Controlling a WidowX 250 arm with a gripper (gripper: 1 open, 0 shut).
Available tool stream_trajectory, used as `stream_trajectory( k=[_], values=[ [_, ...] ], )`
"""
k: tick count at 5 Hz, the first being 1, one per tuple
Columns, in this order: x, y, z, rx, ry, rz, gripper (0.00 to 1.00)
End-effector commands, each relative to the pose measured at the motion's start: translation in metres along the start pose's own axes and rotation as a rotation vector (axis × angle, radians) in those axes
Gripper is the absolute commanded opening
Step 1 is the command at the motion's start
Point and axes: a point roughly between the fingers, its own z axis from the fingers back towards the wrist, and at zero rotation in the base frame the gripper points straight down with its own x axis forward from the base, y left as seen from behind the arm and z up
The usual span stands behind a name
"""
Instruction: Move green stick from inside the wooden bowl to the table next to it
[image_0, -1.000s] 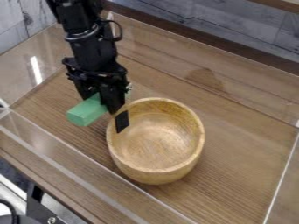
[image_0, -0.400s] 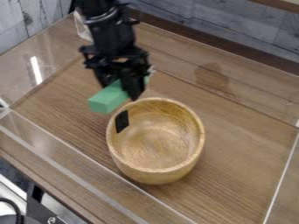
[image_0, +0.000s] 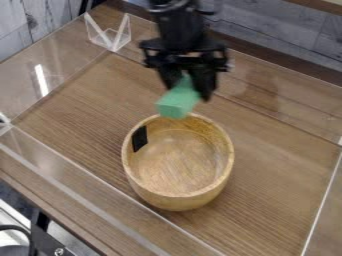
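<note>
Had the green stick (image_0: 178, 99) clamped in the pincer (image_0: 186, 88), with both sides drawn together on it; showed the green as a blurred block directly below the dark pincer, jutting down toward the near side of the view; left the exact contact points too blurred to tell.

Held the stick up in the air, in line with the far rim of the wooden bowl (image_0: 181, 192) as seen by the camera; could not be judged for exact height; showed bare tan wood on the bowl's floor, below and nearer the camera than the stick; bore a small black tag (image_0: 139, 140) on the bowl's inner wall, to the image-left of the stick and lower in the view.

Stood, as for the bowl, upright on the brown worktop (image_0: 274, 150); reached in, as for the dark arm (image_0: 178, 35), from the far side.
</note>
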Motion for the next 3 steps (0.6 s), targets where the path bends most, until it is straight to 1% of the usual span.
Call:
stream_trajectory(
  k=[1,2,3],
  values=[
    [0.011,0.036,0.020,0.018,-0.073,0.020,0.00],
    [0.014,0.075,0.029,0.035,-0.092,0.044,0.00],
    [0.017,0.042,0.016,0.025,-0.095,0.019,0.00]
  ],
)
